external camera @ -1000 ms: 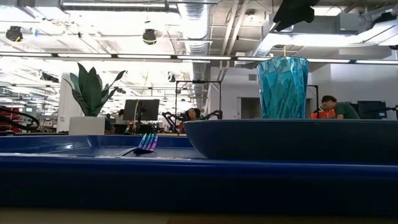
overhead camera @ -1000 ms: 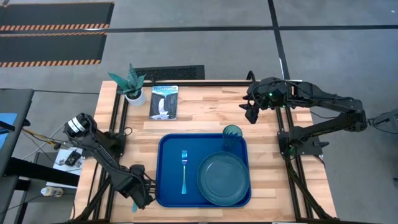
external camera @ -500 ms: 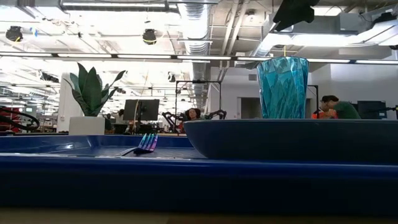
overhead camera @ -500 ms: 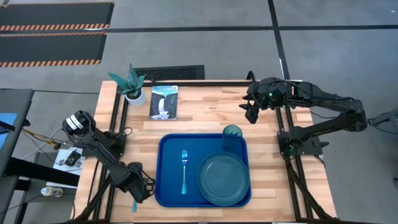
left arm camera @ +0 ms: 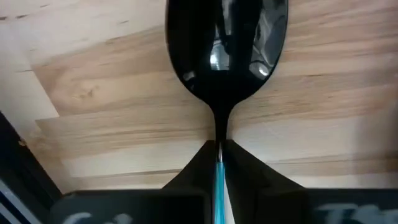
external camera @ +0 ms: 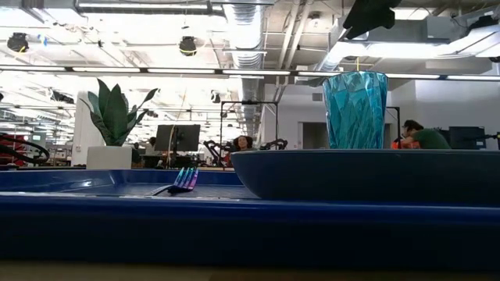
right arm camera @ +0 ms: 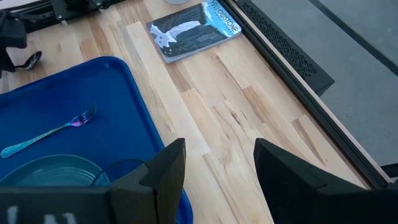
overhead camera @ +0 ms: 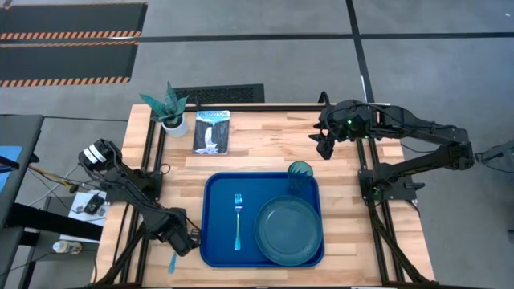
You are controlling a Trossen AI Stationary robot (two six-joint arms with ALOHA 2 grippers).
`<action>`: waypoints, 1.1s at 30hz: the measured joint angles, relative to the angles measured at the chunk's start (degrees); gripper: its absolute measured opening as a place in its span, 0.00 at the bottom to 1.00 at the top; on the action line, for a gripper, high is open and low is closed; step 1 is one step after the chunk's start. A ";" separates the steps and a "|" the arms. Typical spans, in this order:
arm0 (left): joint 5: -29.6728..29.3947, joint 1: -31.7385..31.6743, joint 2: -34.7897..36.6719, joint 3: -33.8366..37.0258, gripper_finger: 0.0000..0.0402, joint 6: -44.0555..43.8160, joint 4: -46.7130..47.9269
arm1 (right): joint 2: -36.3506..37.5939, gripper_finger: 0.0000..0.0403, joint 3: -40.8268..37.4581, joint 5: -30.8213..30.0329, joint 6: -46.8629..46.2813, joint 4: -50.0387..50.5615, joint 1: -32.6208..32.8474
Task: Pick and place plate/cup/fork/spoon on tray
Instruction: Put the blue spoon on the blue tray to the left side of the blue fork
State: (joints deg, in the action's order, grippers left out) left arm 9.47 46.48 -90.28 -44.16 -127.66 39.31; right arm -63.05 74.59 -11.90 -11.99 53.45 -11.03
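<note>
The blue tray (overhead camera: 217,241) lies at the table's near middle. On it stand the dark-teal plate (overhead camera: 289,231) and the teal cup (overhead camera: 299,175), and the fork (overhead camera: 238,221) lies flat beside them. The spoon lies on the wood just left of the tray: its dark bowl (left arm camera: 227,50) shows in the left wrist view, and its light-blue handle end (overhead camera: 171,263) points to the near edge. My left gripper (overhead camera: 180,239) is shut on the spoon. My right gripper (overhead camera: 324,146) hangs open above the table, beyond the tray's far right corner. My left gripper pinches the spoon's thin neck (left arm camera: 219,144), just behind the bowl, between its two fingertips (left arm camera: 199,163). The fingers come from above. The light-blue handle runs back between them. The bowl lies close over the wood; whether it is lifted I cannot tell.
A white pot with a teal plant (overhead camera: 170,112) and a picture booklet (overhead camera: 212,132) sit at the far left. Bare wood lies right of the tray and between the tray and the booklet. Dark frame rails (overhead camera: 148,168) run along the table's left and right sides.
My left gripper has shifted a little toward the far edge along the tray's left rim, over the spoon. The right arm and the things on the tray have kept still.
</note>
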 joint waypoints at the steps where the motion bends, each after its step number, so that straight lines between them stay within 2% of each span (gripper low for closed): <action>1: -0.02 0.00 0.00 0.14 0.02 -0.02 -0.02 | 0.00 0.53 0.00 0.00 0.00 0.00 0.00; 8: 0.71 -0.24 0.43 0.04 0.01 -0.12 0.13 | 0.00 0.53 0.00 0.00 0.04 0.03 0.00; 16: -1.48 -0.24 4.55 -0.15 0.00 -5.06 1.75 | 0.00 0.53 0.00 0.02 0.48 0.02 0.00; 22: -6.72 -1.43 9.55 -0.17 0.00 -7.98 2.14 | 0.00 0.53 0.00 0.02 0.48 -0.03 0.00; 26: -14.15 -3.27 12.34 -1.06 0.00 -7.52 2.75 | 0.00 0.53 0.00 0.02 0.50 -0.08 0.00; 33: -22.68 -7.70 14.58 -6.27 0.00 -1.38 5.48 | 0.00 0.53 0.00 0.04 0.59 -0.08 0.00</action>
State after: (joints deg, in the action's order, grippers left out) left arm -13.20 38.78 -75.70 -50.43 -129.04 44.79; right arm -63.05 74.59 -11.86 -11.40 53.36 -11.03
